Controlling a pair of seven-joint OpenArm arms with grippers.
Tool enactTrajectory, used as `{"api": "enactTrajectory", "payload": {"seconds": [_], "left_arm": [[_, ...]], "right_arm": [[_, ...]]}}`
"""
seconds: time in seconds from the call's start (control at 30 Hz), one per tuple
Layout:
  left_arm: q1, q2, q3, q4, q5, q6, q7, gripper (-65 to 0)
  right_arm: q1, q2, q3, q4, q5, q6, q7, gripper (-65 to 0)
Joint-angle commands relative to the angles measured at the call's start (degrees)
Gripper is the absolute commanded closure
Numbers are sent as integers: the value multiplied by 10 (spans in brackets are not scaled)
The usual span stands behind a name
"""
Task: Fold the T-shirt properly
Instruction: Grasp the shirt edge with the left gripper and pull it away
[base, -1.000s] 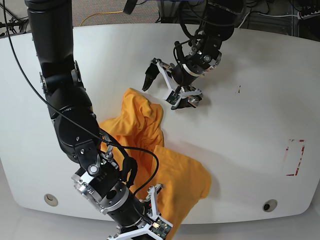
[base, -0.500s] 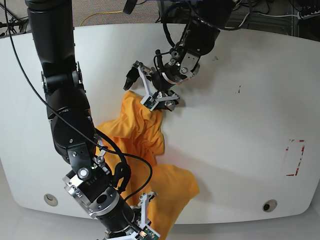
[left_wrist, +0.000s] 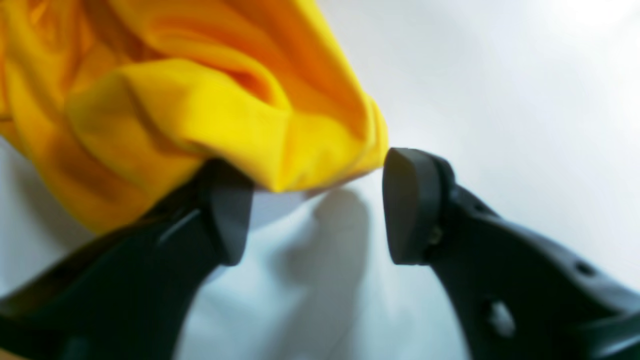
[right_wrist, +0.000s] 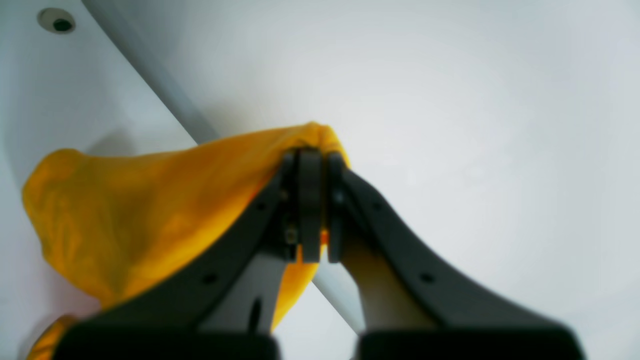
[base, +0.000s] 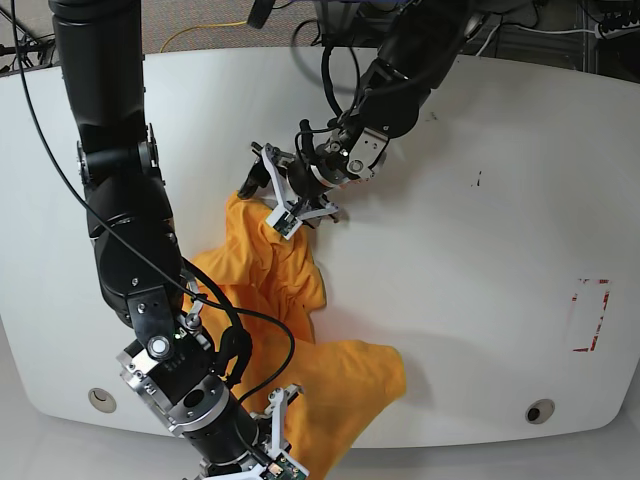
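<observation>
The orange-yellow T-shirt (base: 270, 270) lies crumpled on the white table, running from the middle to the front edge. My left gripper (base: 268, 205) is down at the shirt's far end. In the left wrist view its jaws (left_wrist: 315, 200) stand open, with a bunched fold of the T-shirt (left_wrist: 200, 100) resting over one finger and touching the other pad (left_wrist: 405, 200). My right gripper (base: 283, 432) is at the table's front edge. The right wrist view shows it (right_wrist: 310, 155) shut on a pinch of the T-shirt (right_wrist: 125, 210), which drapes away to the left.
The white table (base: 480, 280) carries a red marking (base: 590, 315) at the right and a small dark mark (base: 478, 180). Round holes (base: 540, 411) (base: 100, 399) sit near the front corners. The table's front edge (right_wrist: 165, 90) runs just behind the right gripper. Cables lie beyond the far edge.
My left gripper moved left and down onto the shirt's far end, and its jaws narrowed. My right gripper pulled its held edge a little left along the front edge, dragging the cloth.
</observation>
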Motion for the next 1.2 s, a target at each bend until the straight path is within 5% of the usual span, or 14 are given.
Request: {"api": "enactTrajectory", "payload": {"seconds": [0.0, 0.1, 0.17, 0.27, 0.6, 1.17], "left_arm": [[-12, 3, 0, -16, -24, 1, 24, -257], [-19, -6, -15, -23, -54, 1, 24, -63], [-18, -8, -27, -23, -62, 1, 26, 0], [-8, -12, -47, -5, -61, 1, 27, -10], [75, -117, -80, 197, -62, 1, 54, -1], [217, -228, -335, 453, -62, 1, 83, -1]], "right_arm": [[25, 2, 6, 8, -1, -5, 13, 0], [24, 2, 6, 8, -1, -5, 13, 0], [24, 2, 6, 7, -1, -5, 13, 0], [23, 2, 6, 7, -1, -5, 13, 0], [21, 9, 15, -8, -2, -5, 13, 0], [36, 14, 91, -59, -2, -6, -7, 0]]}}
